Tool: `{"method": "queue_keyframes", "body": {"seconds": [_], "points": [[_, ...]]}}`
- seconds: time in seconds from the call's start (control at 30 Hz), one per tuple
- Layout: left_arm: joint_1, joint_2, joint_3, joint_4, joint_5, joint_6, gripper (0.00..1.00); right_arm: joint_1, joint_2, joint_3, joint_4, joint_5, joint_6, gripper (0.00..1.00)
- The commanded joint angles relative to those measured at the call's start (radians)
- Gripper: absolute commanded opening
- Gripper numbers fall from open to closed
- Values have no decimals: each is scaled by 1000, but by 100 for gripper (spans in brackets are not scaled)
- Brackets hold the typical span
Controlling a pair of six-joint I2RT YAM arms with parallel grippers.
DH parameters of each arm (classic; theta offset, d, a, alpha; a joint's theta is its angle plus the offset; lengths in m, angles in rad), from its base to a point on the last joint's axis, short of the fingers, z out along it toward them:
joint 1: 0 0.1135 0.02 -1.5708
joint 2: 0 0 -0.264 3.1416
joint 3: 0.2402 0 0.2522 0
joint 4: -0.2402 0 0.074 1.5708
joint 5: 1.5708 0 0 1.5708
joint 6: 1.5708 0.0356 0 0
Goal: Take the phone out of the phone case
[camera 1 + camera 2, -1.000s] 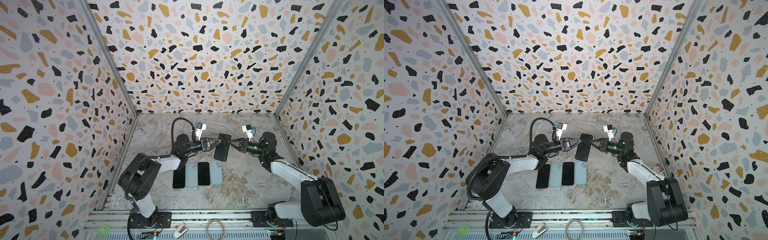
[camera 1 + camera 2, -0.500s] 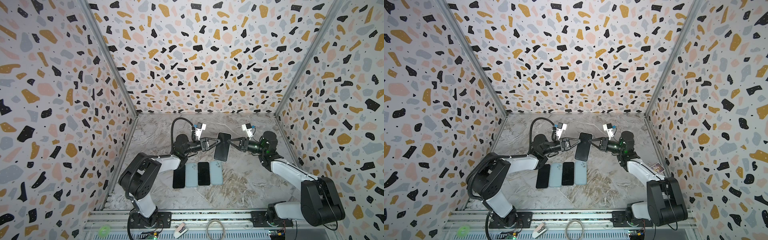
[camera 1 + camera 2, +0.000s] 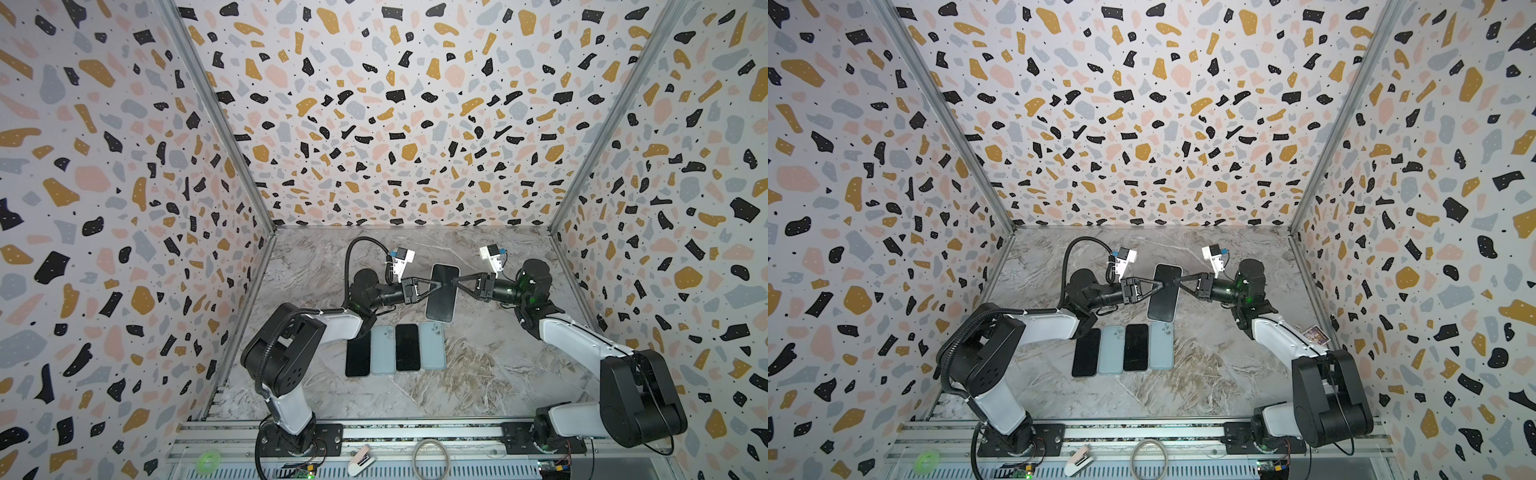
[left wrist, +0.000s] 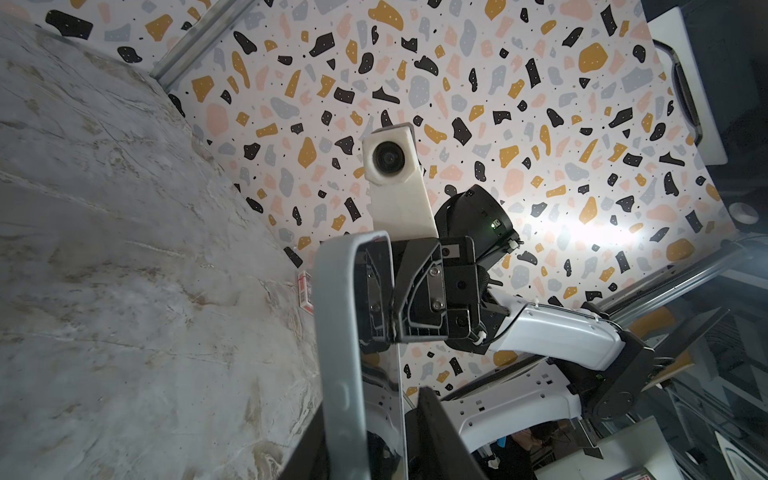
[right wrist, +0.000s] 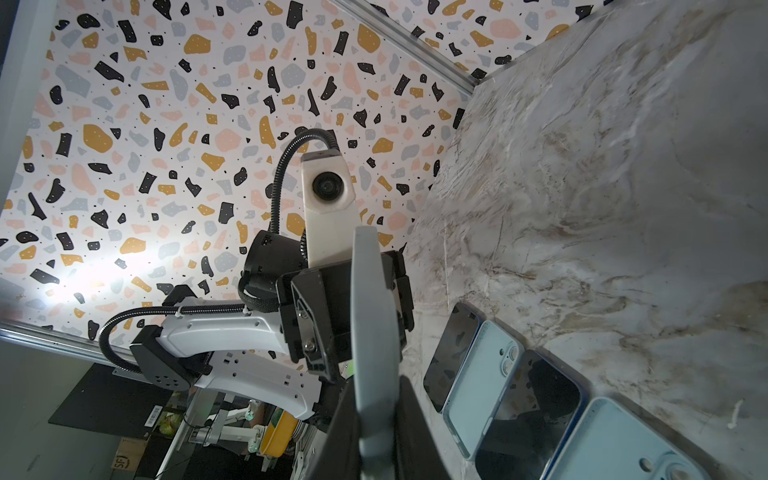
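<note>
Both grippers on the cased phone, held off the table mid-workspace.

Right gripper [image 3: 456, 283] jaws together, clamped on the right long edge of the phone [image 3: 441, 299]; in the right wrist view its fingers [image 5: 332, 440] sit either side of the grey case [image 5: 370, 332]. Left gripper [image 3: 439, 283] straddles the opposite long edge, and one of its fingers [image 4: 440, 440] is close against the glass, but I cannot tell if it is actually pinching. The two tips nearly face each other across the phone's upper half in both top views. Phone is screen up, level-ish, seated in the case with the rim wrapping the glass. Table [image 3: 478, 374] is below it. On the base side of the held phone lies a row [image 3: 406, 347] of four flat on the table, side by side: black, blue, black, blue. A small card [image 3: 1315, 335] lies by the right wall.
</note>
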Motion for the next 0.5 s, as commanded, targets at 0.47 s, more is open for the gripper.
{"method": "queue_keyframes", "body": {"seconds": [0.47], "points": [[-7,4,31,82,36,-17,1,8,-2,81,-149,-26,-175,10]]}}
